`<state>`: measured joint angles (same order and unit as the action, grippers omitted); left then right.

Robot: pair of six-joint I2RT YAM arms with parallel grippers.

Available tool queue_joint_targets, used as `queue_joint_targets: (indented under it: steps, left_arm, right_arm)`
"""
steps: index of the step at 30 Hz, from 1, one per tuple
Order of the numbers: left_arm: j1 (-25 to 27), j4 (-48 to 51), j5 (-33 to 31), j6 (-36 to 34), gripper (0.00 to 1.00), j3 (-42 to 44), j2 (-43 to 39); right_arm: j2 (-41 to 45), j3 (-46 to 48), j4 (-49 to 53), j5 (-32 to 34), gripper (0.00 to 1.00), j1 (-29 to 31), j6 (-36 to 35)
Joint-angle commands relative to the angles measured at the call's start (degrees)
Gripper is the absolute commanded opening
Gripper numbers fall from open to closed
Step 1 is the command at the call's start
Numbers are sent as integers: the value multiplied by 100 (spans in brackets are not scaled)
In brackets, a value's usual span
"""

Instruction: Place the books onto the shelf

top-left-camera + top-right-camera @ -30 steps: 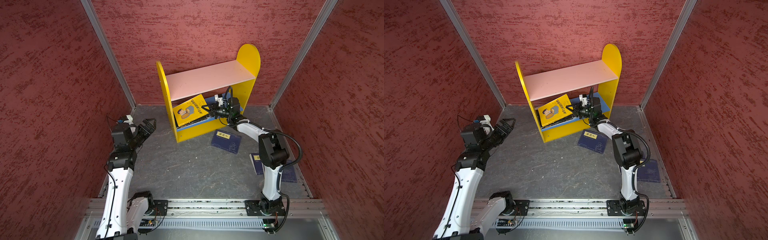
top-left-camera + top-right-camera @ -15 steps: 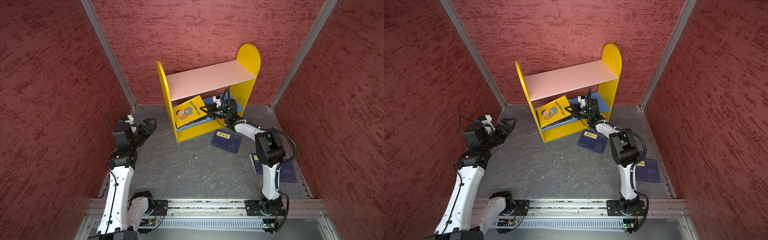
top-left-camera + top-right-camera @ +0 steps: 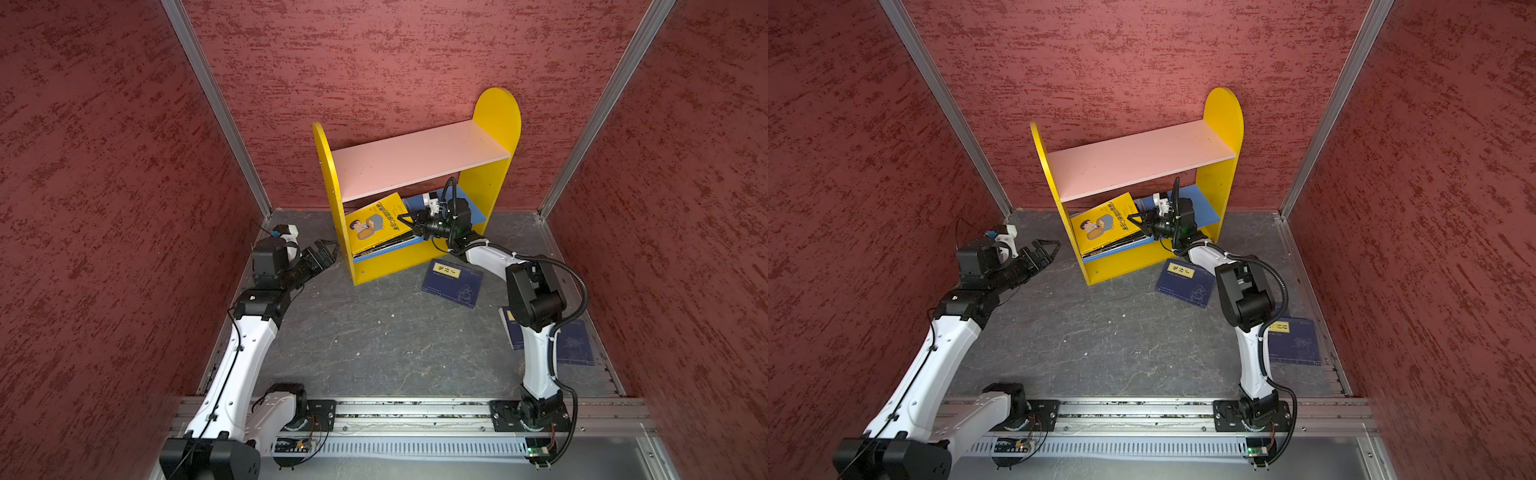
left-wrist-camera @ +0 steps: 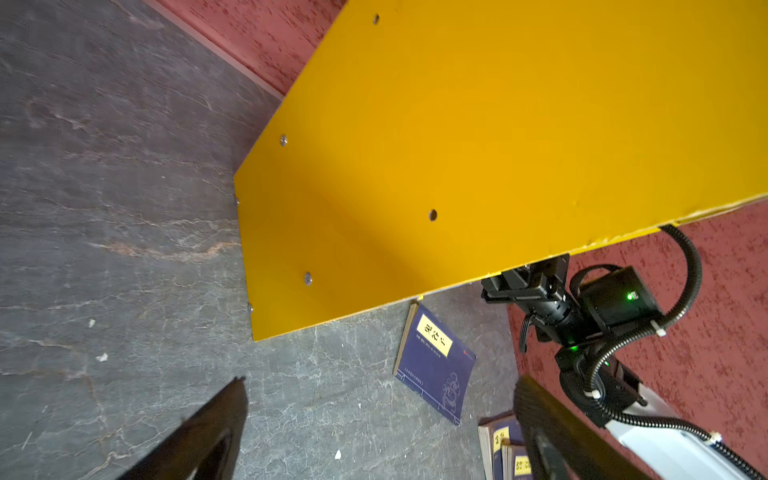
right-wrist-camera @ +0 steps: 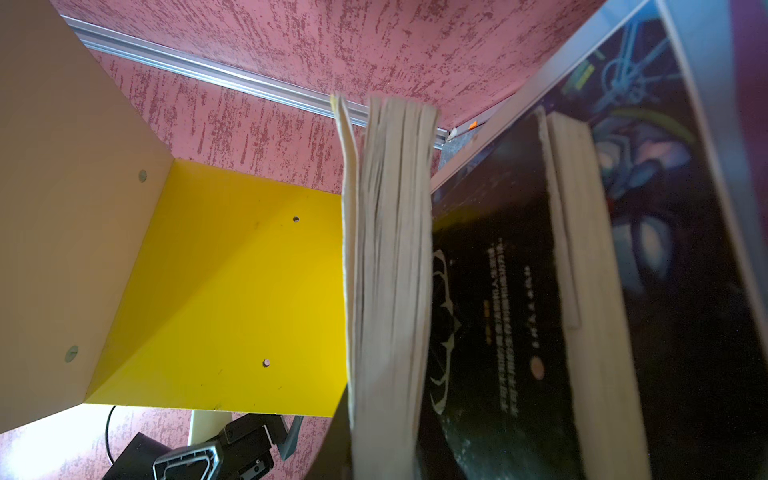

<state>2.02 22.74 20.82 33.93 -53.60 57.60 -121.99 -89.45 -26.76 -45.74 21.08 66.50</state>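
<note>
The right gripper [image 3: 409,220] reaches into the lower compartment of the shelf [image 3: 498,120]. Its jaws are nearly closed on the right edge of the yellow book [image 3: 376,222]. That edge is lifted, so the book tilts up toward the pink upper board [image 3: 419,162], with its left edge down by the left side panel. In the right wrist view its page edge [image 5: 386,270] stands clear of the black book [image 5: 498,291] and the blue-swirl book [image 5: 648,174] below it. Since a second ago this gripper has barely moved.

The left gripper [image 3: 326,251] hangs above the table [image 3: 374,340] with its jaws spread wide and nothing between them. It has moved right and is now just beside the outer face of the left panel [image 4: 457,145].

One navy book [image 3: 453,282] lies flat on the table just in front of the shelf's right end. Two more navy books [image 4: 492,453] lie nearer, at the right, partly behind the right arm.
</note>
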Motion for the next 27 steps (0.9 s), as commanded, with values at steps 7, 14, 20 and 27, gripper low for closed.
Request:
queue_joint_targets:
  steps: [7, 14, 20, 27]
  left_arm:
    - [311, -215, -187, -282, 99, -270, 417]
    - [787, -411, -959, -173, 100, -297, 774]
    - [1449, -446, -2159, 127, 99, -531, 1370]
    - [1605, -460, -2978, 934, 99, -624, 2034]
  right_arm:
    - [-22, -284, -184, 112, 16, 103, -205]
    - [9, -256, 142, 213, 17, 106, -442]
    - [9, -335, 376, 301, 17, 112, -627]
    - [-45, -476, 769, 335, 17, 124, -894]
